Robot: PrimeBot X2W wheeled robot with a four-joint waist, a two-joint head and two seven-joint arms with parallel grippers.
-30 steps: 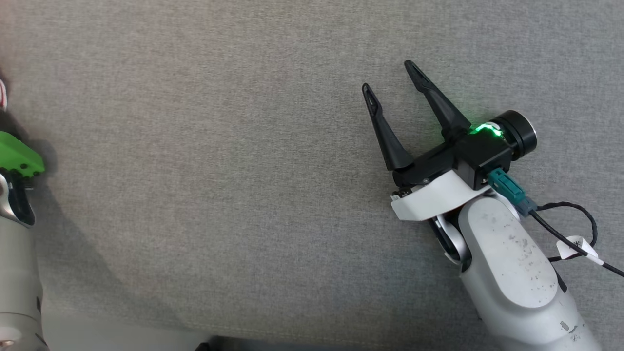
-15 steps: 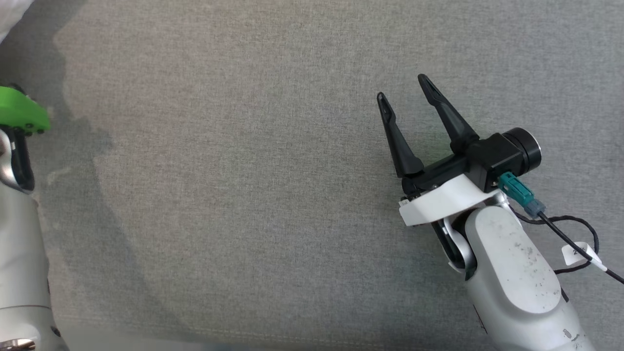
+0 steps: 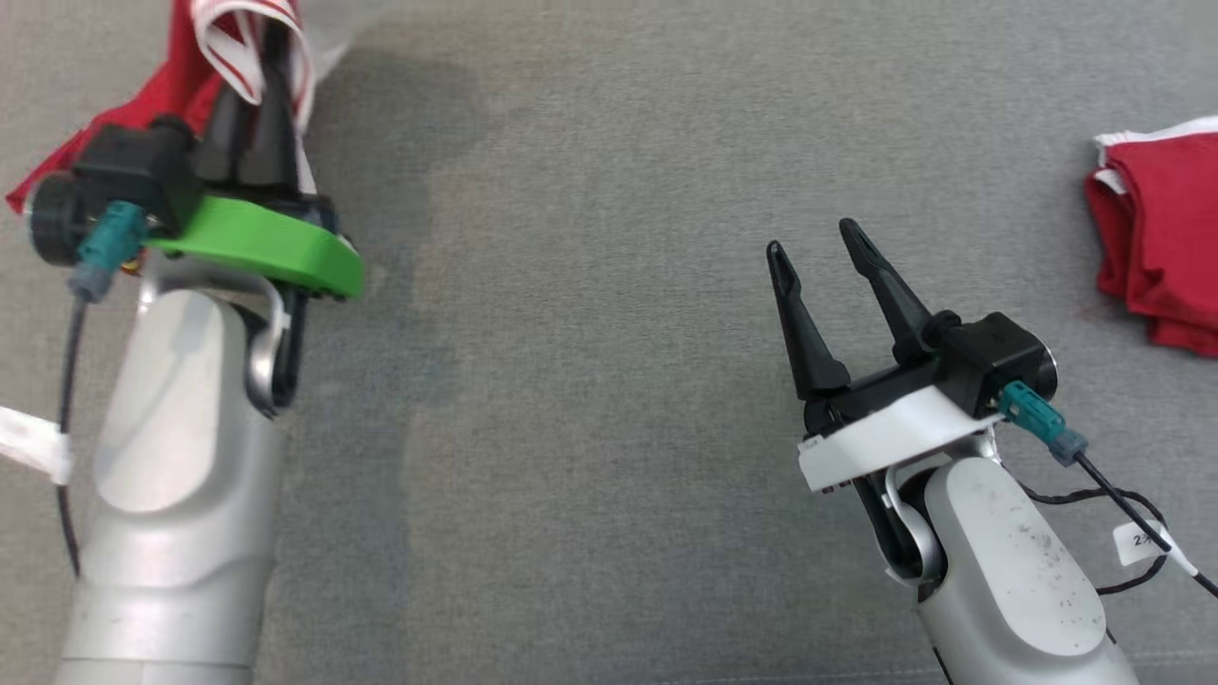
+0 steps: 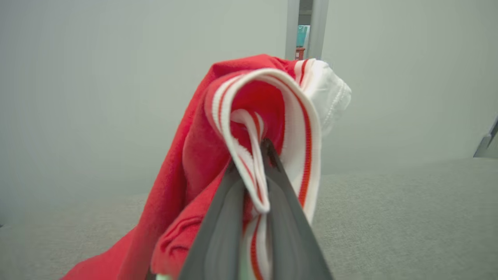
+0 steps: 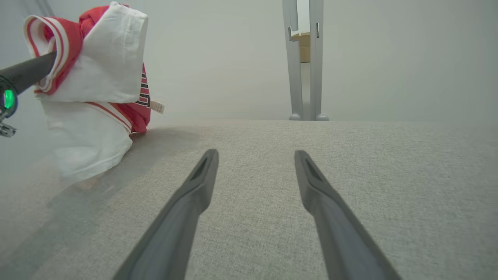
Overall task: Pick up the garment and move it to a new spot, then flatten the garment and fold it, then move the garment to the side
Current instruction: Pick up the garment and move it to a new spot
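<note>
Up at eleven o'clock, your left gripper (image 3: 259,67) pinches the striped band of the garment (image 3: 181,59), while your right gripper (image 3: 811,238) stands spread, empty.

Brightly and evenly lit by soft, diffuse light. Broad, faint shadow over the desk (image 3: 609,381) beneath the raised garment (image 5: 93,77). Mildly soft in the head view; near fingers (image 4: 221,233) out of focus in the left wrist view; garment's lower edge smeared.
</note>
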